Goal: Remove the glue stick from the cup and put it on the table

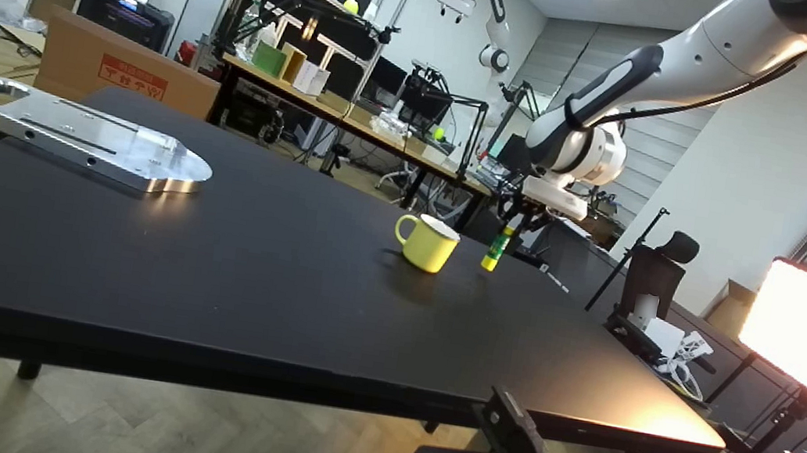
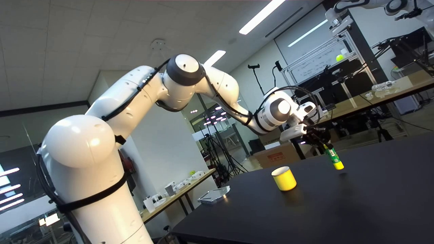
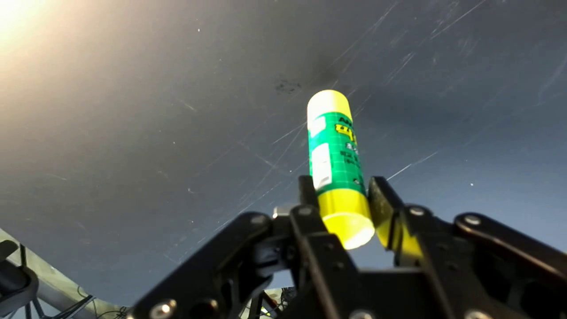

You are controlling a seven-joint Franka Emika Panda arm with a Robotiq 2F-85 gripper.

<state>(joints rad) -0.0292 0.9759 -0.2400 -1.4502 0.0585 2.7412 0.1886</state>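
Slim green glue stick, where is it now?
The slim green-and-yellow glue stick is held in the black gripper above the matte black table, right of the yellow handled mug in both exterior views.

Free table [image 1: 270, 279] under glue stick [image 1: 497, 249], cup [image 1: 432, 246] near, metal plate [image 1: 108, 136] farther

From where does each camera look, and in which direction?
Exterior view: beside the table, facing across its top; the arm at upper right.
Exterior view: beside the arm, most of it visible, facing mug and ceiling.
Wrist view: behind the tool, which shows gripping the glue stick, facing the table.
Both exterior views share the mug.
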